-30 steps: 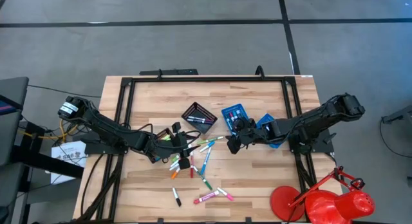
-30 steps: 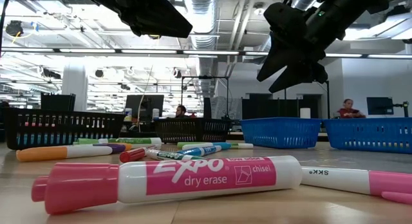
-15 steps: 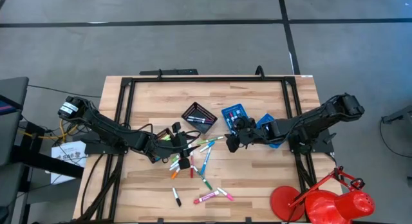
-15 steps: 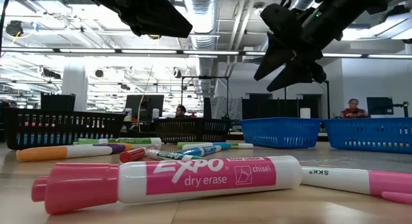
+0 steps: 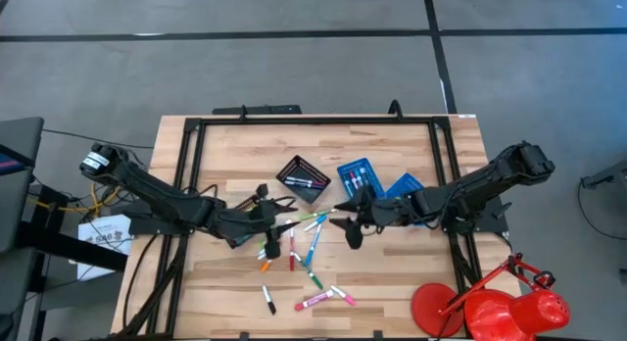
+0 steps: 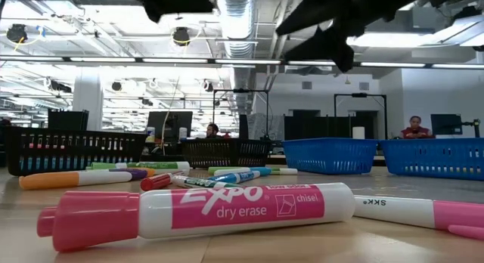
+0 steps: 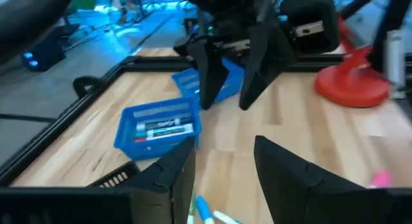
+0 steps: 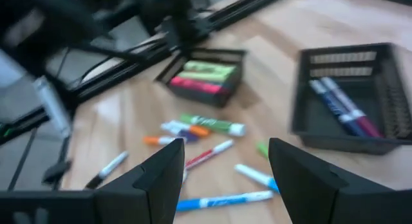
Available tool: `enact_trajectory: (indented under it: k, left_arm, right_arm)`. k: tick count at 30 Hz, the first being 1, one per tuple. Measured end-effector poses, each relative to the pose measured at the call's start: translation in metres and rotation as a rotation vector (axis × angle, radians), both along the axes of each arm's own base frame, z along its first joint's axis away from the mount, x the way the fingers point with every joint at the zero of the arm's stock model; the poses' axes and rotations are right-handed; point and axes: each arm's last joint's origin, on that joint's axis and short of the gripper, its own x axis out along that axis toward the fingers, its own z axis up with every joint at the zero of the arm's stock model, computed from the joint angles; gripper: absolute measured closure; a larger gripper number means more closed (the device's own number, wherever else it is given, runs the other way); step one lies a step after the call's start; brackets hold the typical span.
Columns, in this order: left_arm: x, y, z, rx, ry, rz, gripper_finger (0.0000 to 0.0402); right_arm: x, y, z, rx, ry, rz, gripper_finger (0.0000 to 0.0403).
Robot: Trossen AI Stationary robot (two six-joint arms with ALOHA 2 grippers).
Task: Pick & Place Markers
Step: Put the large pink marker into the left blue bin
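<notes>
Several markers (image 5: 306, 245) lie loose on the wooden table's middle, with a few more near the front edge (image 5: 315, 301). A pink and white marker (image 6: 189, 212) lies close in the low view. My left gripper (image 5: 271, 233) hovers open over the left side of the pile; its wrist view shows nothing between the fingers (image 7: 225, 176). My right gripper (image 5: 351, 226) hovers open at the pile's right side, its gap (image 8: 225, 179) also holding nothing. In the left wrist view the right gripper (image 7: 235, 63) faces mine.
Two black mesh trays (image 5: 302, 174) (image 5: 249, 206) and two blue trays (image 5: 358, 174) (image 5: 406, 190) stand behind the pile, some holding markers (image 8: 206, 76). A black frame (image 5: 313, 119) runs round the table. A red object (image 5: 500, 307) sits at the near right corner.
My right gripper has moved toward the table's left and near edges, out over the marker pile, and has tipped closer to level. Both grippers sit higher in the low view than before. The markers have stayed where they were.
</notes>
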Motion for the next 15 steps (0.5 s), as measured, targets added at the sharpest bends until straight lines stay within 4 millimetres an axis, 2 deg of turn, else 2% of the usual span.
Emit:
enact_trajectory:
  k: [4, 8, 11, 15]
  left_arm:
    - [-0.021, -0.007, 0.015, -0.116, -0.025, -0.069, 0.0247]
    - [-0.046, -0.013, 0.018, -0.299, 0.044, -0.277, 0.0254]
    - [-0.062, -0.016, 0.009, -0.454, 0.114, -0.401, 0.0262]
    - [-0.079, -0.021, -0.016, -0.550, 0.220, -0.441, 0.0274]
  right_arm:
    - [-0.004, 0.013, -0.001, -0.028, 0.018, 0.111, 0.0184]
    - [-0.006, 0.028, -0.002, -0.075, 0.018, 0.245, 0.0184]
    - [-0.006, 0.044, -0.007, -0.136, -0.005, 0.327, 0.0184]
    - [0.001, 0.067, -0.025, -0.184, -0.033, 0.408, 0.0184]
